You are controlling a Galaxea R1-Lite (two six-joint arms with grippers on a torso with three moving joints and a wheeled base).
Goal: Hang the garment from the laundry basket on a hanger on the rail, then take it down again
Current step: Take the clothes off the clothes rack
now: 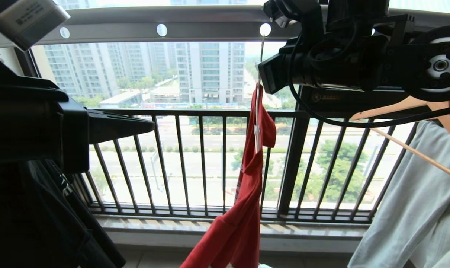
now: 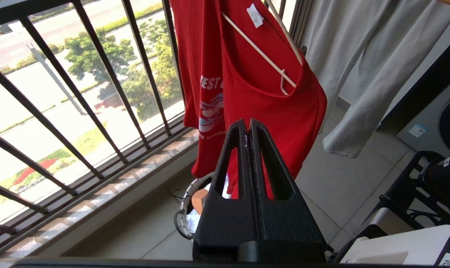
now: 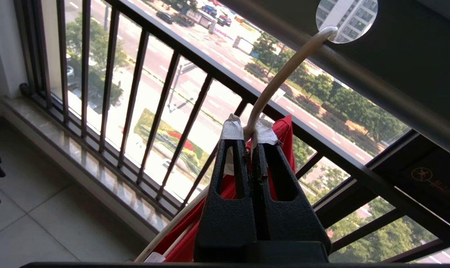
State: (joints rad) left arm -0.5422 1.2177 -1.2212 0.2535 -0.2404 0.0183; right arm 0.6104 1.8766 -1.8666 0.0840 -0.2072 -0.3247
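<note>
Red is what jumps out in the head view: the T-shirt (image 1: 243, 193) hangs edge-on from the thin cream hanger (image 1: 258, 123), whose hook goes up into a round hole of the grey metal rail (image 1: 135, 26) at about 12 o'clock. The right arm fills the 1–2 o'clock corner, but its fingertips are hidden here. The left arm is the dark mass at 9 o'clock. A pale grey-green garment (image 1: 414, 208) hangs at 4 o'clock on a wooden hanger (image 1: 426, 108).

The left wrist view gives what the head view misses: the left gripper (image 2: 249, 124) with jaws pressed together on nothing, just in front of the shirt's chest lettering, the white neck label and a hanger arm showing inside the neckline. At 6 o'clock under the shirt sits the laundry basket (image 2: 180, 219) on the tile floor, cut off in the head view.

The right wrist view settles the other arm: the right gripper (image 3: 249, 130), taped tips and all, is clamped on the hanger's neck just below the hook, which sits in the rail hole at 1 o'clock.
</note>
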